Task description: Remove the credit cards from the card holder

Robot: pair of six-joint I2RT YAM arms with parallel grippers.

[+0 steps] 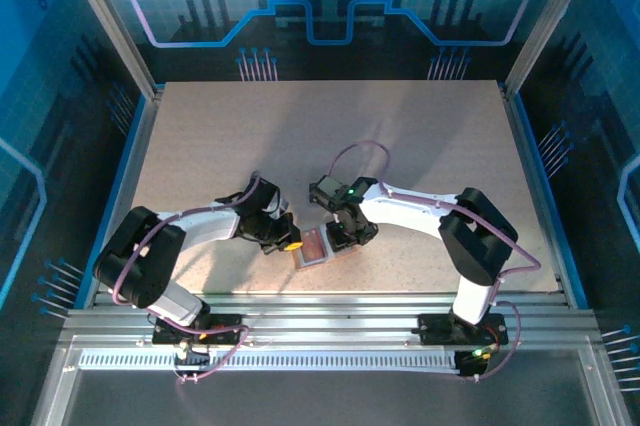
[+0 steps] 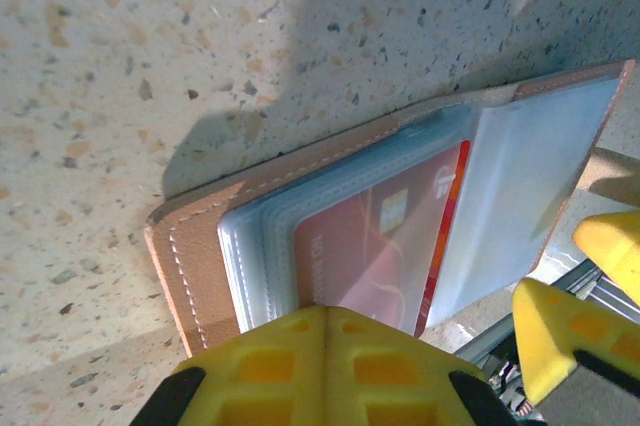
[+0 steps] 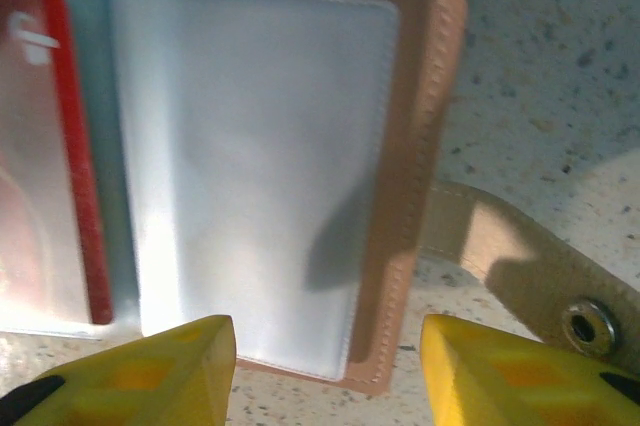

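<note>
The salmon-pink card holder [image 1: 303, 262] lies open near the table's front edge, between both grippers. In the left wrist view the card holder [image 2: 200, 236] shows its stack of pale pockets, with a red credit card [image 2: 370, 256] inside the top one. My left gripper [image 2: 325, 318] is shut, its tips resting at the near edge of that pocket stack. In the right wrist view my right gripper [image 3: 325, 334] stands open, straddling the near corner of the card holder's [image 3: 400, 176] empty right-hand pocket. The red credit card [image 3: 75, 146] shows at the left. Other cards are hidden.
The holder's strap with a metal snap [image 3: 590, 326] lies on the speckled table [image 1: 330, 136] to its right. Aluminium rails [image 1: 330, 311] run just past the table's front edge, close to the holder. Blue enclosure walls stand around the table.
</note>
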